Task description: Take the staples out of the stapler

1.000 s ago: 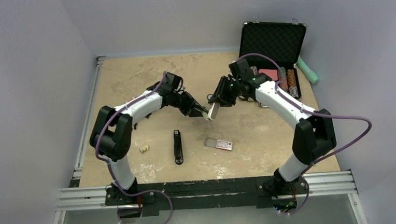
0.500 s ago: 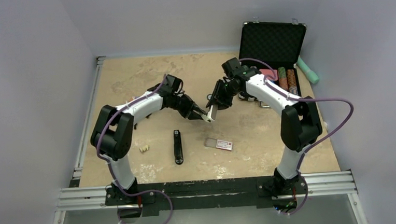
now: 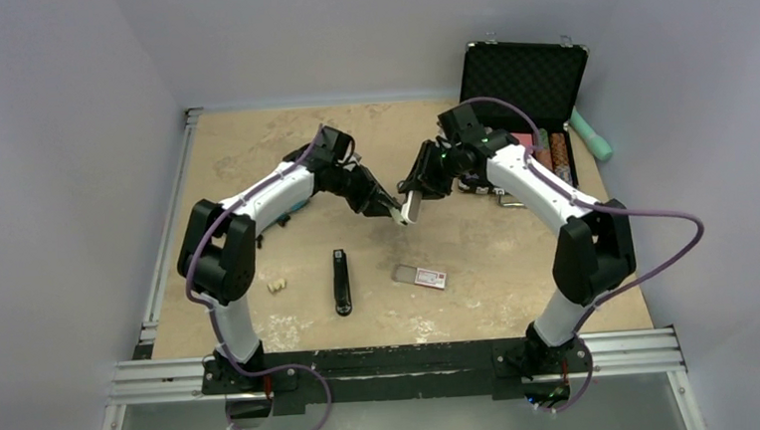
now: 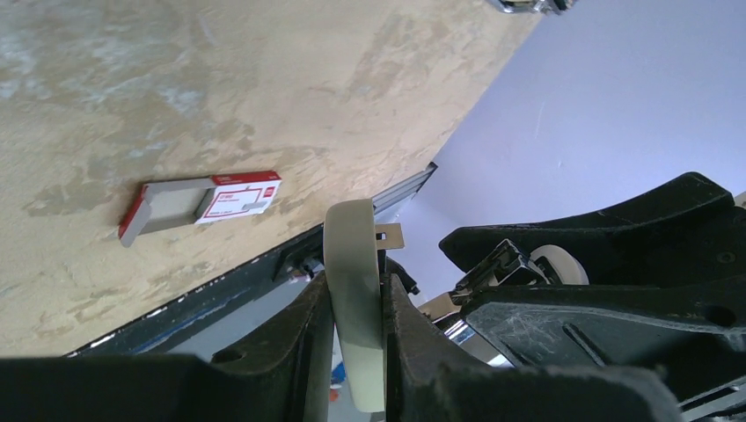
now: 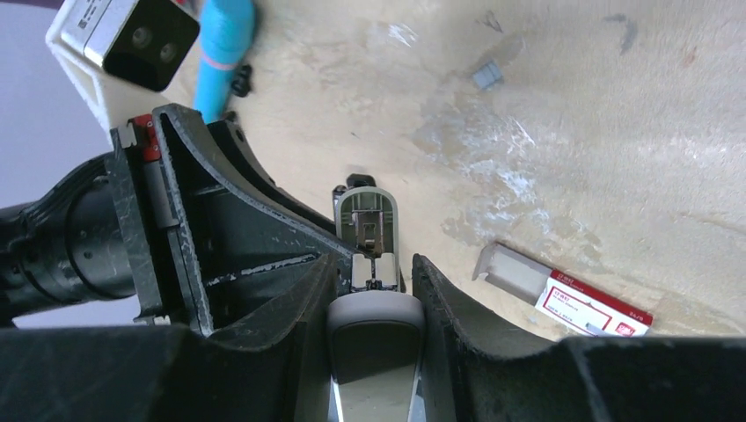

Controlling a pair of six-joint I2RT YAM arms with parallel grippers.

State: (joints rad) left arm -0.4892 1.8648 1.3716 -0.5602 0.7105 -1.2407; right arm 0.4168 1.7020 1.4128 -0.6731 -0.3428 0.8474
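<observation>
A grey-and-cream stapler [image 3: 411, 209] hangs in the air over the middle of the table, held between both grippers. My left gripper [image 3: 393, 210] is shut on its cream top arm [image 4: 352, 255], which stands edge-on between the fingers. My right gripper [image 3: 419, 195] is shut on the grey body [image 5: 376, 338]. In the right wrist view the stapler is hinged open, and the metal track [image 5: 368, 220] shows beyond the fingertips. I cannot tell whether staples are in it. The right gripper [image 4: 598, 290] fills the right of the left wrist view.
A red-and-white staple box [image 3: 421, 276] lies half open on the table, near centre. A black stapler-shaped bar [image 3: 341, 282] lies left of it, with a small pale bit [image 3: 277, 285] further left. An open black case [image 3: 526, 106] stands at the back right. A teal object [image 3: 592, 134] lies beside it.
My left gripper and the stapler have moved slightly away from the bases. The right arm's elbow swung back out to the right.
</observation>
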